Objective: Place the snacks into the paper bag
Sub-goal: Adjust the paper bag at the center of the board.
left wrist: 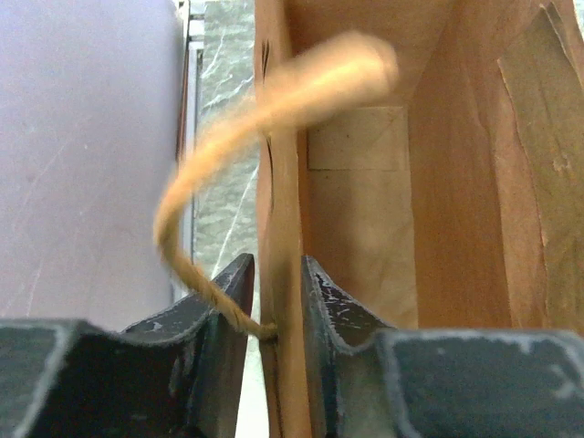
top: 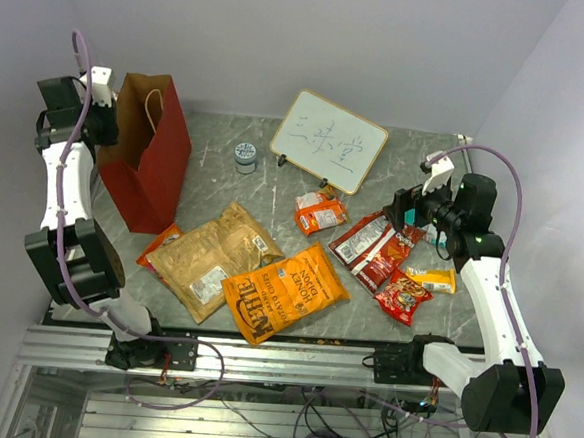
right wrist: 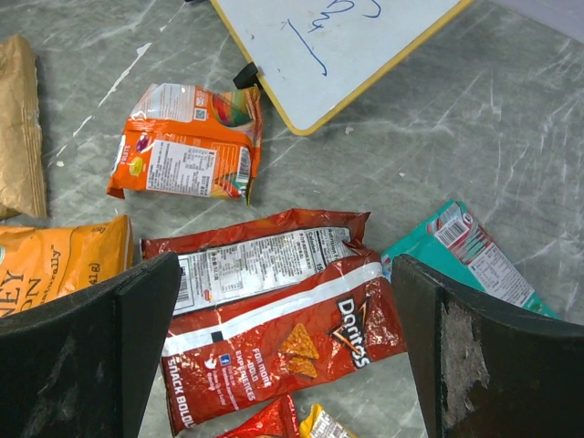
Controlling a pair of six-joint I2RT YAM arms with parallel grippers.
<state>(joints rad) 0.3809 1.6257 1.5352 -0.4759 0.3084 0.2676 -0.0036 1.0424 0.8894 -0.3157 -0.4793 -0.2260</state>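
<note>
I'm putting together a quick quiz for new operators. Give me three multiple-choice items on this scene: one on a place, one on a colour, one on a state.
1. Where on the table does the paper bag stand?
A) far left
B) centre
C) far right

2. What colour is the chip packet below the right gripper?
A) purple
B) red
C) black

3. How is the right gripper?
A) shut on a packet
B) shut on the bag
C) open, holding nothing

Answers:
1 A: the top view shows the bag at the far left, its wall between the left gripper's closing fingers.
2 B: the right wrist view shows a red packet between the fingers.
3 C: the fingers stand wide apart, above the packets.
</note>
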